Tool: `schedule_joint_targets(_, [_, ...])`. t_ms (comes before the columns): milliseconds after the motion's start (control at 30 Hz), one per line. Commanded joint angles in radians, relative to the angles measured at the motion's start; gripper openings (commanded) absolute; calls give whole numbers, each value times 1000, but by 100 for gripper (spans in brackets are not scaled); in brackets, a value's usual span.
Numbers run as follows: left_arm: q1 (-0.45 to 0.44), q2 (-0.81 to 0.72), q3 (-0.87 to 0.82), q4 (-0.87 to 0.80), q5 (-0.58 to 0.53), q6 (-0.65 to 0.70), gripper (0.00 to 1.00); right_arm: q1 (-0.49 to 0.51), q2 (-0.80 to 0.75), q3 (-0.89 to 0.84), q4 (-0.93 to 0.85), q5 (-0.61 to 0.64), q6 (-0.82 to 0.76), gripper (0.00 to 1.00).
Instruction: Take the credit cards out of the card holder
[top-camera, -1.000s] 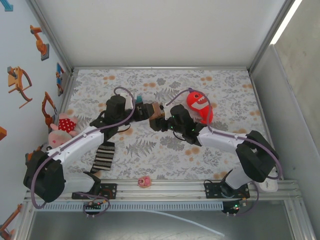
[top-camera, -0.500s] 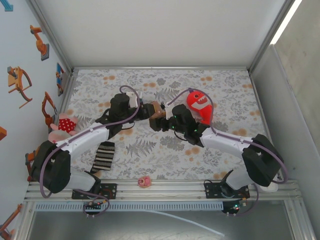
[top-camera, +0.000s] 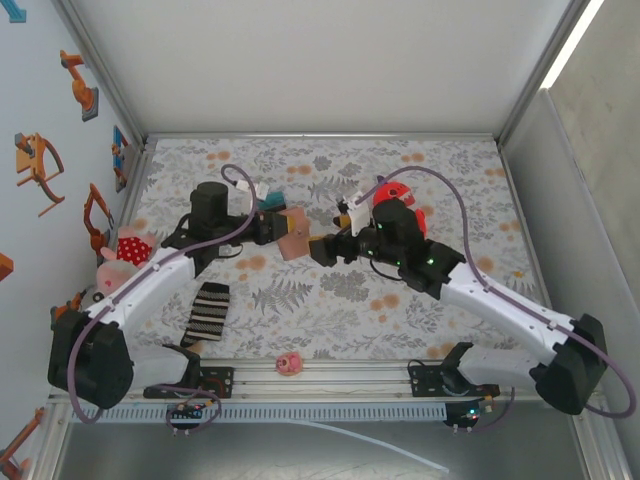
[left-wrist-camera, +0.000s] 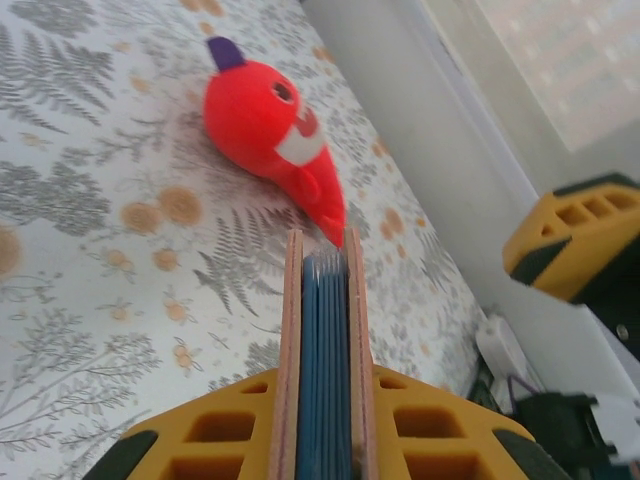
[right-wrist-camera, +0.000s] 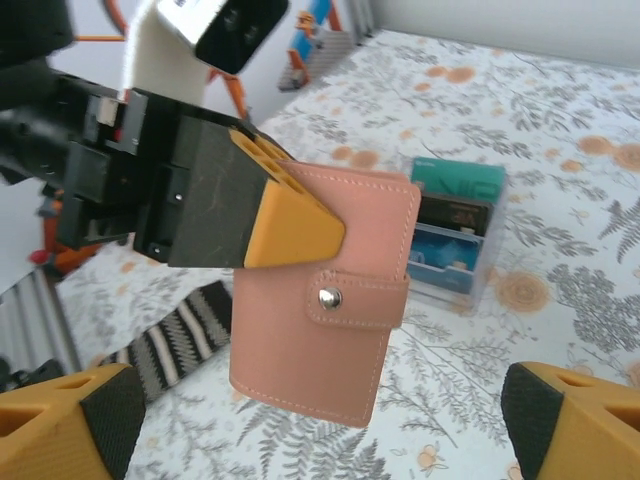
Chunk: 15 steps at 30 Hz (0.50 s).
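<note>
Tan and closed, the card holder (right-wrist-camera: 320, 330) hangs above the worktop (right-wrist-camera: 560, 150), pinched flat between my left fingers (right-wrist-camera: 292, 228). My right fingers (right-wrist-camera: 575, 415) are wide open, holding nothing. It looks light, thin and a bit bendy, so I would pull its snap tab (right-wrist-camera: 355, 298) first.

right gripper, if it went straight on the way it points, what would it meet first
Most likely the card holder, clamped in the left gripper, straight ahead of the open right gripper; how far ahead is unclear.

tan card holder (right-wrist-camera: 330, 340), red plush (left-wrist-camera: 260, 120), floral table (top-camera: 450, 180)
</note>
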Motion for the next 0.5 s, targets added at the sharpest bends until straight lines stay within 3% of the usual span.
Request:
schedule_joint_targets(0, [-1, -70, 21, -35, 162, 108, 9, -21, -71, -32, -38, -103, -41, 92])
schedule_joint_targets(200, [-16, -155, -4, 15, 250, 129, 9, -63, -112, -87, 76, -263, 6, 85])
schedule_joint_targets(467, [-57, -151, -1, 63, 267, 111, 9, -69, 0, -82, 193, -433, 65, 74])
